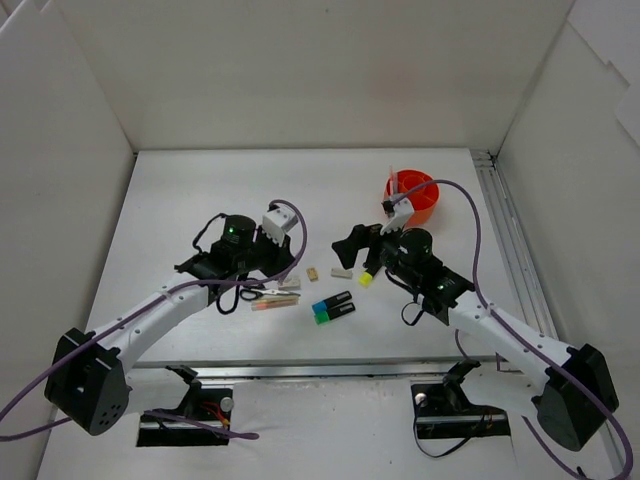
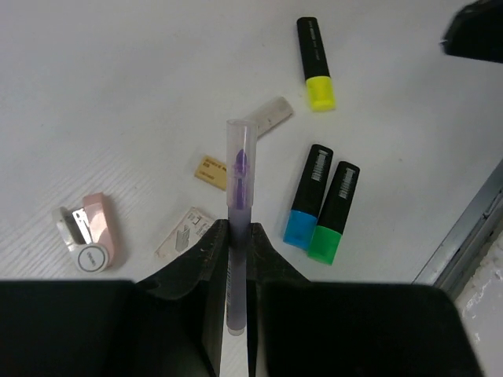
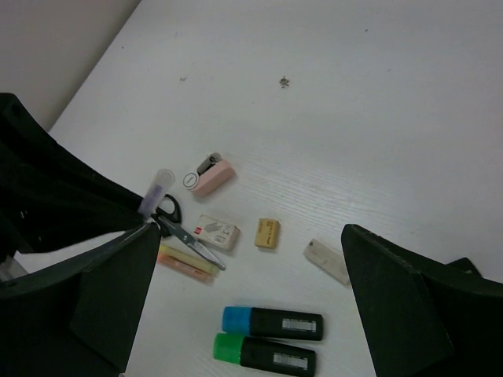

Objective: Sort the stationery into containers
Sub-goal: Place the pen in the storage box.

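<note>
The white table (image 1: pixel 200 190) bears the orange cup (image 1: pixel 425 212) at its far right. The left gripper (image 2: pixel 238 255) is clenched on a purple pen (image 2: pixel 238 173), its clear-capped tip reaching out past the fingers. The right gripper (image 3: pixel 251 236) is spread wide and grasps nothing, hanging mid-table just beside the yellow highlighter (image 1: pixel 367 278). Near the left gripper, scissors (image 3: pixel 179 228) lie across two pale pens (image 3: pixel 187 263). The blue highlighter (image 2: pixel 309 208) and green highlighter (image 2: pixel 335 212) lie side by side, touching. A pink item (image 2: pixel 90 232), a white eraser (image 3: pixel 216 232), a grey eraser (image 3: pixel 326 261) and a beige eraser (image 3: pixel 267 233) lie scattered between them.
</note>
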Robot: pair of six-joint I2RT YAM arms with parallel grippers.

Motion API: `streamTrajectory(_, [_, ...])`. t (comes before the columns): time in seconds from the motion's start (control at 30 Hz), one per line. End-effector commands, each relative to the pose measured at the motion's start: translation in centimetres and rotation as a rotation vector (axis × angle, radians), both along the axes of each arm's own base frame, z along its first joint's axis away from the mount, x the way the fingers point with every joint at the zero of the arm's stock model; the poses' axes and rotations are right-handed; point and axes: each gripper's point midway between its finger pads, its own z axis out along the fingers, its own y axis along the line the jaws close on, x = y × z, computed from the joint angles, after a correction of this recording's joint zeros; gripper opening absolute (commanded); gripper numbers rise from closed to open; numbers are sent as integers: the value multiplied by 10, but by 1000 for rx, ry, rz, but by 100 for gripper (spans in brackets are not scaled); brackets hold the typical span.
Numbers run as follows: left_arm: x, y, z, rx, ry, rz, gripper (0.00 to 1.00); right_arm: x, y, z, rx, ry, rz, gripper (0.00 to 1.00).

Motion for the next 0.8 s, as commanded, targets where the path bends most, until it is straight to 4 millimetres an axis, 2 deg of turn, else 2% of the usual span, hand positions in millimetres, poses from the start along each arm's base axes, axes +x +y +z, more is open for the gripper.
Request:
streamTrajectory(0.0, [5, -30, 45, -67, -187, -142, 0, 13, 25, 47, 257, -2, 8, 98])
streamTrajectory(0.13, [12, -36, 51, -70, -205, -107, 0, 21, 47, 28, 391, 160, 12, 98])
streamTrajectory(0.17, [17, -36, 52, -73, -209, -88, 0, 19, 53, 29, 408, 173, 42, 98])
streamTrajectory(0.37, [27, -41, 46, -44, -198, -36, 0, 22, 72, 20, 430, 195, 62, 98])
streamTrajectory(0.5, [28, -45, 41, -32, -184, -14, 0, 26, 77, 25, 436, 166, 38, 97])
streamTrajectory(0.63, [28, -50, 42, -44, -174, -12, 0, 32, 78, 24, 430, 148, -30, 91])
streamTrajectory(0.77, [30, -53, 50, -65, -186, 4, 0, 35, 81, 13, 433, 173, -71, 79])
